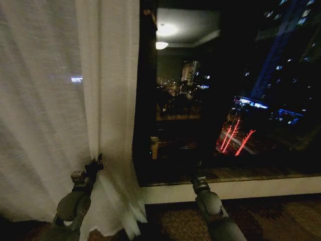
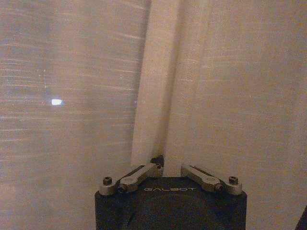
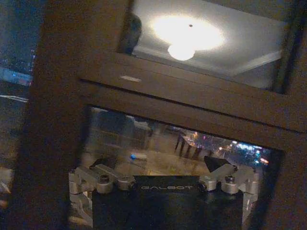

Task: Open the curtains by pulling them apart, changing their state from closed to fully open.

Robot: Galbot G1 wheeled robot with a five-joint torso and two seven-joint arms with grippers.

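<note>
Left gripper (image 1: 99,161) pinching curtains (image 1: 60,110); right gripper (image 1: 196,176) free at the window (image 1: 225,90).

Head view: curtains gathered at left, window glass bare to the right; left fingers sit in a pleat low down, right gripper near the sill (image 1: 230,189).
Left wrist view: fingers closed on a fabric fold (image 2: 151,115); housing reads "GALBOT".
Right wrist view: fingers (image 3: 218,165) spread wide, holding nothing; "GALBOT" on housing, ceiling lamp (image 3: 181,50) reflected in glass.

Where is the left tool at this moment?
In the head view, the left tool sits low on the robot's left side, closed on a pleat of the sheer curtain, left of the dark window.
</note>
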